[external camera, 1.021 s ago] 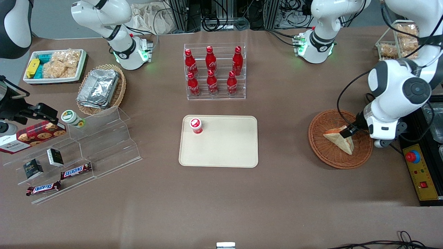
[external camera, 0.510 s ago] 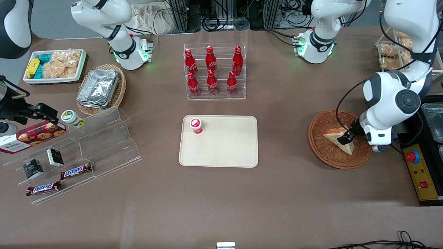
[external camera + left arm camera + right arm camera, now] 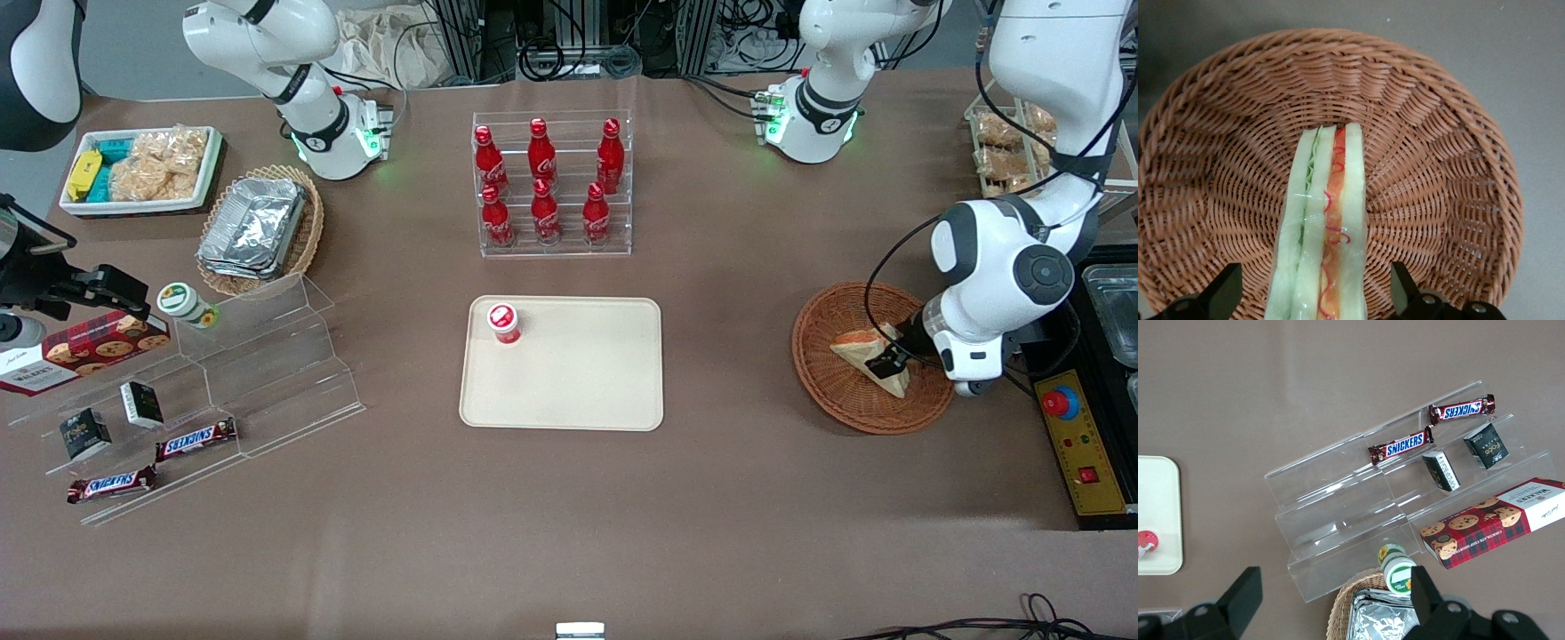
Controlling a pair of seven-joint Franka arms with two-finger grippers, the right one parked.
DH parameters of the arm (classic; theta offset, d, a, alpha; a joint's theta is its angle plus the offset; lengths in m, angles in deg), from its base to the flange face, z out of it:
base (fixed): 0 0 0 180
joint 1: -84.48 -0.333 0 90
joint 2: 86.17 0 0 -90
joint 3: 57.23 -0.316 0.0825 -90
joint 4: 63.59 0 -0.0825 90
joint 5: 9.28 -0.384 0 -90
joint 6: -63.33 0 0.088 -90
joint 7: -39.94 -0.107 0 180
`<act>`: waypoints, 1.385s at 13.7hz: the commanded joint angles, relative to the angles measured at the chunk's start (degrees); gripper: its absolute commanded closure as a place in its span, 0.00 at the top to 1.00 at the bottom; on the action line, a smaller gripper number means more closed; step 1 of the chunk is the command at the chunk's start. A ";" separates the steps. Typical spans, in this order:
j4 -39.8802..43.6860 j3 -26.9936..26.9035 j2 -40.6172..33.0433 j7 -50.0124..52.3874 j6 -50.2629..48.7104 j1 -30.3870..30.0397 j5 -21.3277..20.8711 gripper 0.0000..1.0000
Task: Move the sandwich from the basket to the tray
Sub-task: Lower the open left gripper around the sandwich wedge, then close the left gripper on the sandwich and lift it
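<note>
Leftmost in the front view, toward the parked arm's end of the table: a white rectangular bin (image 3: 140, 169) heaped with crinkly bagged snacks, a light tan wicker basket (image 3: 307, 233) stacked with crumpled silver foil trays (image 3: 252, 226), and a clear stepped acrylic riser (image 3: 233, 373) carrying a green-lidded jar (image 3: 185, 304), a red cookie box (image 3: 84, 348), two small dark cartons and two glossy Snickers bars (image 3: 196, 438). Centrally, a transparent rack (image 3: 553, 184) of six shiny red cola bottles, and nearer the front camera a flat beige tray (image 3: 578, 373) with rounded corners and a low rim, bearing one small red-capped cup (image 3: 503, 323) at a corner. Toward the working arm's end, a round, shallow, reddish-brown woven basket (image 3: 836, 391) with tightly ribbed wicker radiating from its floor (image 3: 1418, 167). Inside, lying on that weave and well apart from the tray, the sandwich (image 3: 862, 349): a pale tan triangular wedge, film-wrapped, cut edge (image 3: 1328, 233) showing soft bread slabs with green, orange and red strips between. Directly over it, above the basket, the left gripper (image 3: 889, 360), spread wide with one black finger (image 3: 1225, 290) on each side of the wedge (image 3: 1318, 293), both clear of the bread, nothing clasped.
</note>
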 commanded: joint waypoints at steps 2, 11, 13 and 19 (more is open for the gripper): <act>-0.39 0.23 0.52 1.21 1.84 0.59 -0.21 0.28; 8.90 2.06 -2.64 -1.76 -11.84 0.68 -1.79 0.00; 14.87 3.65 -2.73 -5.35 -18.43 0.68 -1.61 0.00; 35.36 16.82 0.60 -9.68 -34.37 2.08 -2.92 0.00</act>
